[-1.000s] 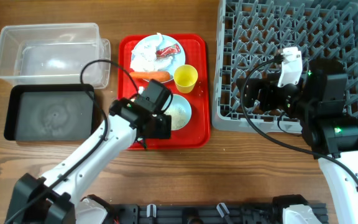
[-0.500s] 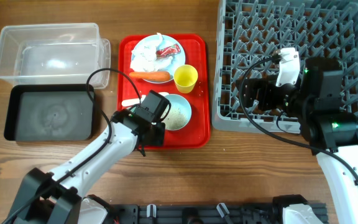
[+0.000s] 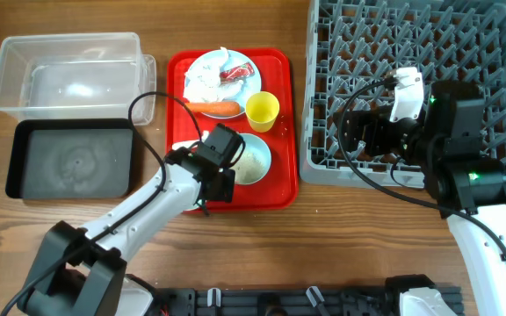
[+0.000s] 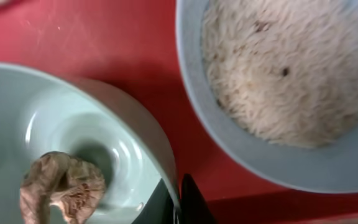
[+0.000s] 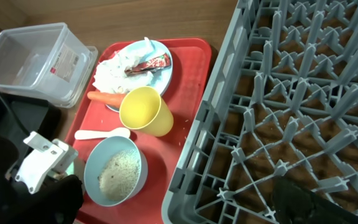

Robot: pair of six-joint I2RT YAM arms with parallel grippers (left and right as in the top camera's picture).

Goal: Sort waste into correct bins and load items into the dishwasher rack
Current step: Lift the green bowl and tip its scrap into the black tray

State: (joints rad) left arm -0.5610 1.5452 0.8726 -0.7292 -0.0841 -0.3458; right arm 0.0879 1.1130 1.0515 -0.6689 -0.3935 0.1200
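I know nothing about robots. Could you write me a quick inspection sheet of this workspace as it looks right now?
Surface: wooden table with a red tray in the middle.
Job's things: clear tub and black tray empty; grey rack shows no dishes. On the red tray: plate with napkin and red wrapper, carrot, yellow cup, white spoon, blue bowl of rice, green bowl holding a brown lump.
Clutter: nothing seen.
Claws: left claw pinches the green bowl's rim; right claw over the rack, wide open.
Cables: a looping black cable on the left arm, another on the right.
Surroundings: black frame at the table's near edge.
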